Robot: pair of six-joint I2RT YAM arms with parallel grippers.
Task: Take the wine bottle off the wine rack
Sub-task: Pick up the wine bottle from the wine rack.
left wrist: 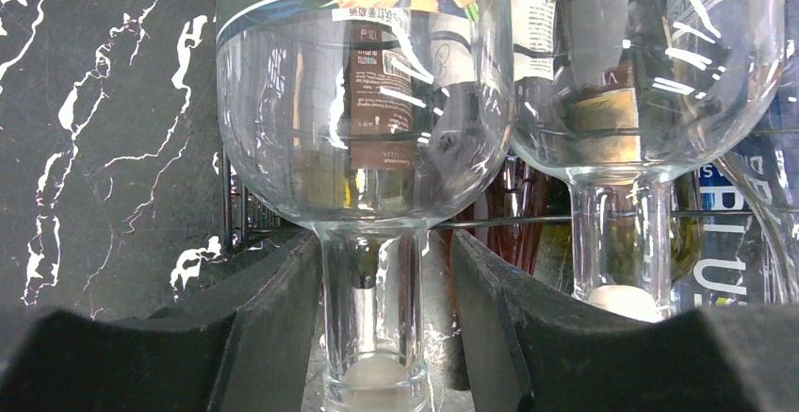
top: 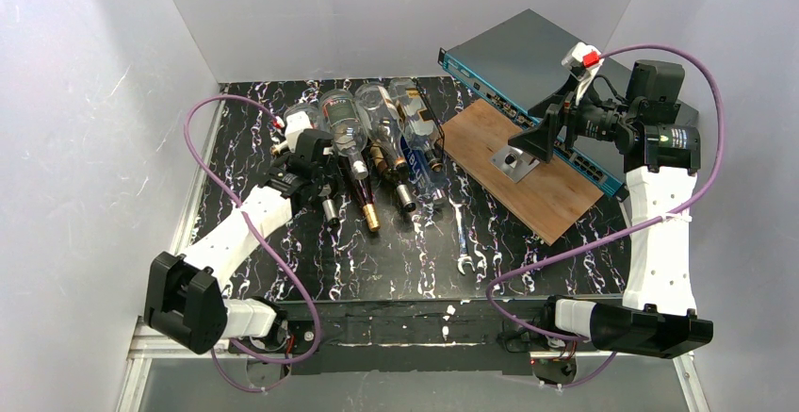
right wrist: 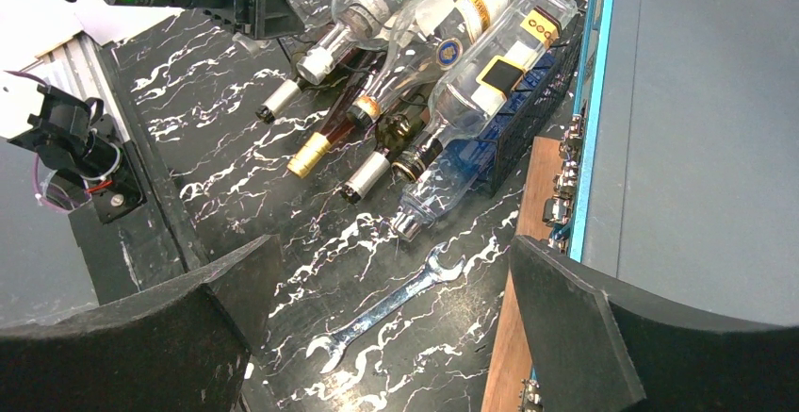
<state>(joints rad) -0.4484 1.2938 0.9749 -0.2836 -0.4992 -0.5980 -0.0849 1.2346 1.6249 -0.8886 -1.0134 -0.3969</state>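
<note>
Left arm [top: 247,226] reaches forward, wrist low, to the wine bottle [left wrist: 367,148]. Left gripper [left wrist: 383,247] straddles its neck, jaws set narrow: one finger at the glass, a thin gap beside the other. Right arm [top: 660,233] stands raised, well right of the bottle. The right gripper [right wrist: 391,261] faces it, jaws wide apart.

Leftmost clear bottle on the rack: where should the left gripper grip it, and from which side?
Grip the neck of the clear bottle, coming in along its length from the near side. It lies on the rack with the neck poking out that way, slim enough for the fingers; the body is wide and crowds the next bottle. The left gripper straddles that neck.
</note>
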